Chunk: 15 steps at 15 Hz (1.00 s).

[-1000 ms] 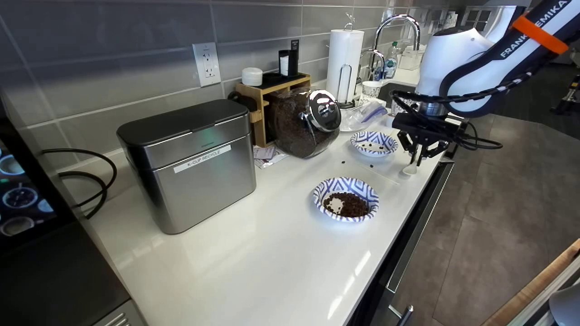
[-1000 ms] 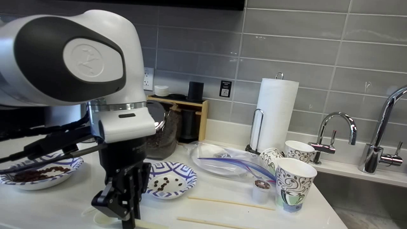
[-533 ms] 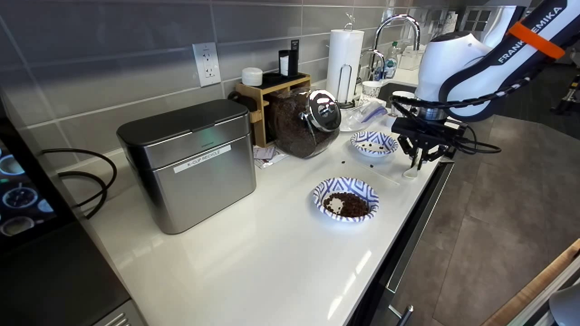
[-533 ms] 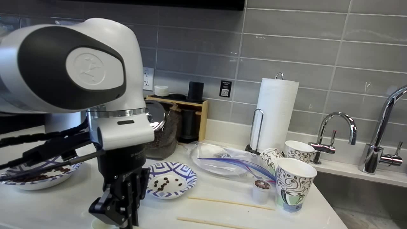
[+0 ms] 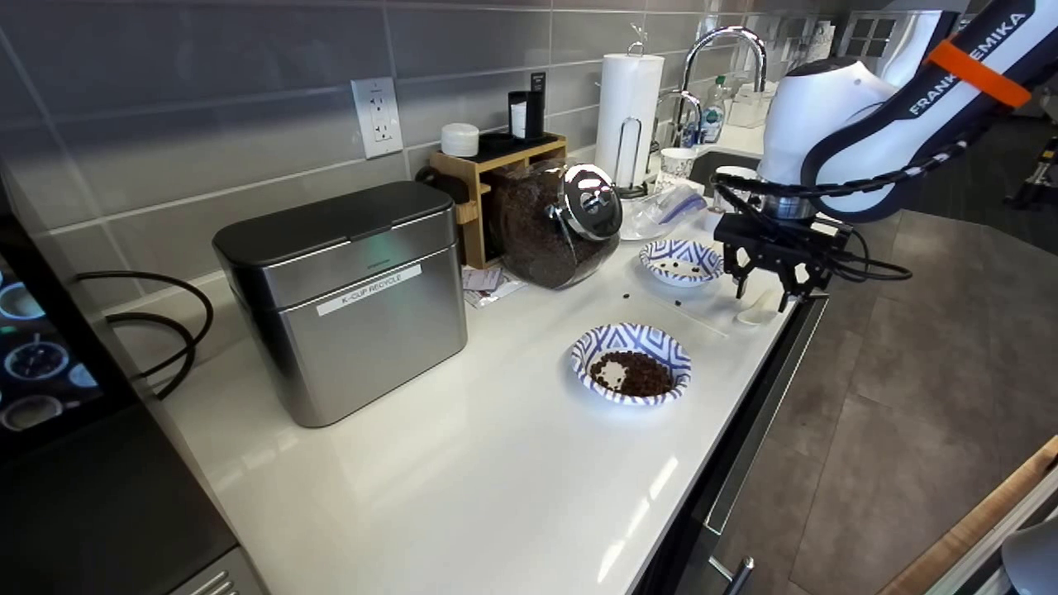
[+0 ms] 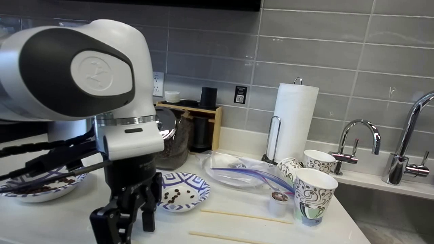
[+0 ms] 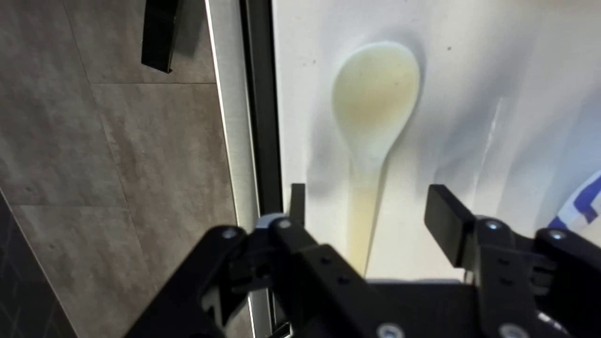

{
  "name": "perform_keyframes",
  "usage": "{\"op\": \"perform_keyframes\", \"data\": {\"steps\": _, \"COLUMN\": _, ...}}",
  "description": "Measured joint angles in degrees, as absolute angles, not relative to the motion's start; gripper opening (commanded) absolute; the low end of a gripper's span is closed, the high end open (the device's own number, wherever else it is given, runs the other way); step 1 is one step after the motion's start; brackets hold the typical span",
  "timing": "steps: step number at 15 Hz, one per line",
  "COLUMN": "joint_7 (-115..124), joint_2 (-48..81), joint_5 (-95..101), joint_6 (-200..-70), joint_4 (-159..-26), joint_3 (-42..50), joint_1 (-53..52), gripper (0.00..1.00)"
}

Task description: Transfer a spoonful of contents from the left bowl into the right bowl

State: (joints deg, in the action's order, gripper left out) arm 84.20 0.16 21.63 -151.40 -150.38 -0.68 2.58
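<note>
Contents [image 5: 650,376] lay dark in the left bowl [image 5: 632,335]. To its right, the gripper [image 5: 762,300], spread wide and empty, straddled a spoon [image 7: 368,155].

Counter [image 5: 455,471]: plain white. Left bowl [image 5: 632,332], between the wall-side and floor-side edges: white with a blue geometric pattern on the rim. Contents [image 5: 647,377]: dark brown. Right bowl [image 6: 200,185], nearer the sink-side edge: blue pattern on white, plain white centre, dark brown beans [image 6: 175,197]. Spoon [image 7: 375,94], near the floor-side edge: milky white to pale yellow, with a cream handle [image 7: 361,213]. Gripper [image 7: 368,211]: black. Arm [image 5: 826,111]: white with black sections and one orange band [image 5: 981,73]. Bin [image 5: 380,335], toward the wall-side edge: silver body, black lid [image 5: 331,219], white label [image 5: 369,289]. Foremost paper cup [image 6: 313,195], near the sink-side edge: white with dark swirls, green motif, blue-grey base.
</note>
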Motion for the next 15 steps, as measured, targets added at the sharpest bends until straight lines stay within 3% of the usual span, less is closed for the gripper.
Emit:
{"op": "perform_keyframes", "data": {"steps": 9, "joint_7": 82.9, "joint_2": -1.2, "joint_5": 20.9, "joint_6": -151.0, "joint_4": -150.4, "joint_3": -0.1, "joint_1": 2.5, "gripper": 1.00}}
{"op": "perform_keyframes", "data": {"steps": 15, "joint_7": 75.6, "joint_2": -3.8, "joint_5": 15.2, "joint_6": -143.9, "joint_4": -150.1, "joint_3": -0.1, "joint_1": 2.5, "gripper": 1.00}}
